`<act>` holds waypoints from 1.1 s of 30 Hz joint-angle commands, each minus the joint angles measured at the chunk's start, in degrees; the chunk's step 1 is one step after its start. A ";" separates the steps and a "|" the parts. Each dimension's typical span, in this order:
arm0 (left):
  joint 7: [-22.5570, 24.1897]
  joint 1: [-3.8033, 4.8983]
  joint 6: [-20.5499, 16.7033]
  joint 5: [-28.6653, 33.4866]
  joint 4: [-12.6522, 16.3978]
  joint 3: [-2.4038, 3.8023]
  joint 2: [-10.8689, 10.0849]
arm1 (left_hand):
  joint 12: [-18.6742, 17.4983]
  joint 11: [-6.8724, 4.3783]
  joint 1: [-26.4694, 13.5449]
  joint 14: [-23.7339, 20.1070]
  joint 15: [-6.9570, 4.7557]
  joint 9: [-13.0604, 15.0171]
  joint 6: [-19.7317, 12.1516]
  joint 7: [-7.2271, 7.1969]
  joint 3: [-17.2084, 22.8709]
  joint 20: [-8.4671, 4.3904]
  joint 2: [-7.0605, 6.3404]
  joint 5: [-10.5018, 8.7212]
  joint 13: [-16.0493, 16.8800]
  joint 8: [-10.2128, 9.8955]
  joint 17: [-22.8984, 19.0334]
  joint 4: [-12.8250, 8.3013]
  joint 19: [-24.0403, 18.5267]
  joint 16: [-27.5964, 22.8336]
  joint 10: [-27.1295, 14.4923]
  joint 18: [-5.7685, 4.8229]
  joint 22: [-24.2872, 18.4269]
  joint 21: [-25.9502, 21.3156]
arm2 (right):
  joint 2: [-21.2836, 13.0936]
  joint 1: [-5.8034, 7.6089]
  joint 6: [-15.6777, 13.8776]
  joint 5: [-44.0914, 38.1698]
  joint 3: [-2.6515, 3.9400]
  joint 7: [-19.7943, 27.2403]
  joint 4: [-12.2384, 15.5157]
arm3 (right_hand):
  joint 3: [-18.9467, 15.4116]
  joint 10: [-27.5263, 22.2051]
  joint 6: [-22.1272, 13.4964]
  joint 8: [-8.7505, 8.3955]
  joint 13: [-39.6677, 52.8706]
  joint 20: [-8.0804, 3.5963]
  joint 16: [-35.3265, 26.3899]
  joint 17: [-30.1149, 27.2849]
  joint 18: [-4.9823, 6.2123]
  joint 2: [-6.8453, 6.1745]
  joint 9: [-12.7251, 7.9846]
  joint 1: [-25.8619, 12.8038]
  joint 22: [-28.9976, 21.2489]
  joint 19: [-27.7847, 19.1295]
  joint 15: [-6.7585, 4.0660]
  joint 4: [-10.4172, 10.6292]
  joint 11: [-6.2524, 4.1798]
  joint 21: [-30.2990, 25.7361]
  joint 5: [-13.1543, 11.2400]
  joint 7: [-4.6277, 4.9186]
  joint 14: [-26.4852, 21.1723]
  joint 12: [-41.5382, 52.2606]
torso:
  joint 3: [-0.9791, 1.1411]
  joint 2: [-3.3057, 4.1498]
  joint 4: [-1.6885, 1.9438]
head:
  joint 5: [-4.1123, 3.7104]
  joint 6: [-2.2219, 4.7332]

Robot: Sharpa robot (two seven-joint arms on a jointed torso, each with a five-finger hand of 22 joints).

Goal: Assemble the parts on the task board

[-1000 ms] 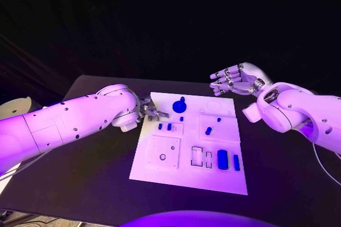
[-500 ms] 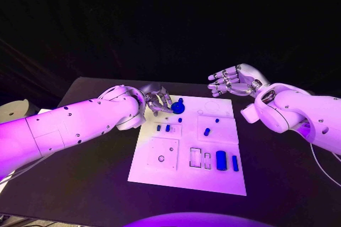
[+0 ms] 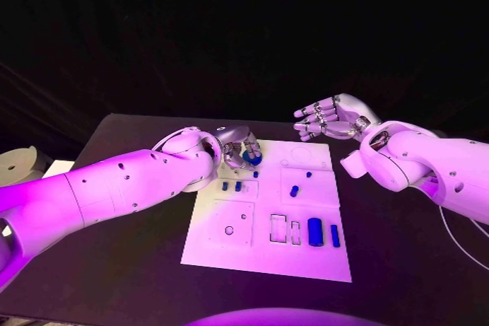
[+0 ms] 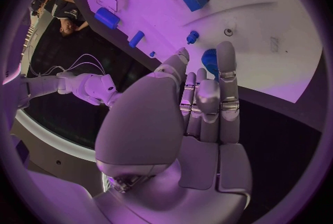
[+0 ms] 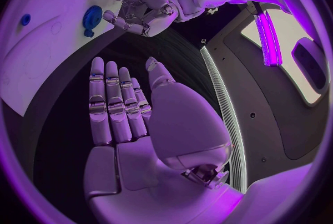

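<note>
The white task board [image 3: 267, 252] lies in the middle of the black table. A round blue part [image 3: 253, 157] sits near its far edge, and several small blue parts [image 3: 293, 191] lie further along the board, with two longer ones [image 3: 315, 231] near its right side. My left hand [image 3: 239, 146] hovers over the board's far left corner, fingers curled down, their tips right at the round blue part [image 4: 210, 61]; nothing is held. My right hand [image 3: 327, 118] hangs open in the air beyond the board's far right corner, palm empty [image 5: 125, 110].
The board [image 5: 38, 41] has recessed slots [image 3: 277, 228] and a square plate with a hole [image 3: 230, 223] near its front. Black table [image 3: 122, 255] surrounds the board. My left forearm [image 3: 112, 188] stretches across the table's left side.
My left hand has swung from the board's left edge in over its far corner, up to the round blue part. The right hand has hardly moved.
</note>
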 commanded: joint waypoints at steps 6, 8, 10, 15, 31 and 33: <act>0.13 -0.43 5.97 -4.32 -2.67 -0.17 2.49 | -1.59 0.19 -1.36 4.23 0.02 -1.10 2.76 0.11 -0.46 -0.24 0.31 -0.51 -2.39 -2.08 10.00 -0.27 5.10 10.26 1.53 -1.82 11.92 14.19 | 0.32 -0.04 0.68 -0.54 0.00 0.16 -0.03 | 0.12 -0.18 -0.51 0.06 -0.08 0.00 -0.02 -0.05 0.41 0.19 -0.03 0.00 0.04 0.54 -0.03 -0.32 -0.13 -0.23 -0.02 0.05 -0.07 -0.36 | 0.01 0.00 -0.07 | -0.06 -0.06; -0.13 -0.46 6.74 -4.50 -3.09 -0.19 2.77 | -1.80 0.25 -1.47 4.65 0.14 -1.29 3.47 0.17 -0.46 -0.16 0.48 -0.49 -2.84 -2.48 10.92 -0.36 5.74 11.35 2.25 -2.17 13.88 16.47 | 0.33 -0.04 0.66 -0.58 0.00 0.12 -0.06 | 0.12 -0.18 -0.51 0.06 -0.08 0.00 -0.02 -0.05 0.41 0.19 -0.03 0.00 0.04 0.54 -0.03 -0.32 -0.13 -0.23 -0.02 0.05 -0.07 -0.36 | 0.04 0.03 -0.10 | -0.06 -0.08; -0.29 -0.49 7.33 -4.60 -3.30 -0.21 2.95 | -1.97 0.30 -1.61 5.02 0.19 -1.42 4.15 0.24 -0.41 -0.13 0.62 -0.49 -3.18 -2.74 11.69 -0.38 6.33 12.20 2.99 -2.53 15.94 18.87 | 0.34 -0.04 0.63 -0.61 0.00 0.09 -0.09 | 0.12 -0.18 -0.51 0.06 -0.08 0.00 -0.02 -0.05 0.41 0.19 -0.03 0.00 0.04 0.54 -0.03 -0.32 -0.13 -0.23 -0.02 0.05 -0.07 -0.36 | 0.06 -0.01 -0.03 | -0.12 -0.11; -0.69 -0.52 8.16 -4.71 -3.57 -0.23 3.32 | -2.36 0.27 -1.58 5.33 0.17 -1.59 4.97 0.21 -0.12 -0.14 0.89 -0.48 -3.67 -3.13 12.17 -0.50 6.79 12.89 3.84 -2.79 17.68 20.86 | 0.37 -0.04 0.61 -0.65 0.00 0.09 -0.12 | 0.21 -0.18 -0.50 0.07 -0.09 0.00 -0.03 -0.07 0.41 0.28 -0.03 -0.04 0.04 0.55 -0.03 -0.32 -0.13 -0.26 0.01 0.05 -0.07 -0.37 | 0.04 -0.02 0.08 | -0.17 -0.17; -2.21 -0.95 10.75 -4.99 -5.44 -0.24 4.65 | -3.73 -0.27 -0.18 5.82 -0.33 -1.93 7.79 -0.09 4.03 -0.50 2.56 -0.36 -4.47 -4.11 12.54 -1.42 7.49 13.96 7.45 -3.44 22.20 25.85 | 0.50 -0.04 0.77 -0.71 0.00 0.17 -0.07 | 0.26 -0.18 -0.50 0.07 -0.09 0.00 -0.03 -0.08 0.41 0.31 -0.03 -0.09 0.04 0.57 -0.03 -0.33 -0.13 -0.29 0.02 0.04 -0.07 -0.38 | 0.04 -0.03 0.02 | -0.20 -0.32; -2.43 -1.03 11.52 -4.99 -5.59 -0.23 4.81 | -4.04 -0.30 0.11 5.81 -0.41 -1.97 8.21 -0.04 5.17 -0.56 2.91 -0.37 -4.50 -4.25 12.31 -1.68 7.56 13.93 7.94 -3.55 22.89 26.60 | 0.52 -0.04 0.78 -0.71 0.00 0.18 -0.06 | 0.27 -0.18 -0.50 0.07 -0.09 0.01 -0.03 -0.08 0.41 0.32 -0.03 -0.11 0.04 0.57 -0.03 -0.32 -0.13 -0.30 0.03 0.04 -0.07 -0.38 | 0.06 -0.03 0.01 | -0.21 -0.34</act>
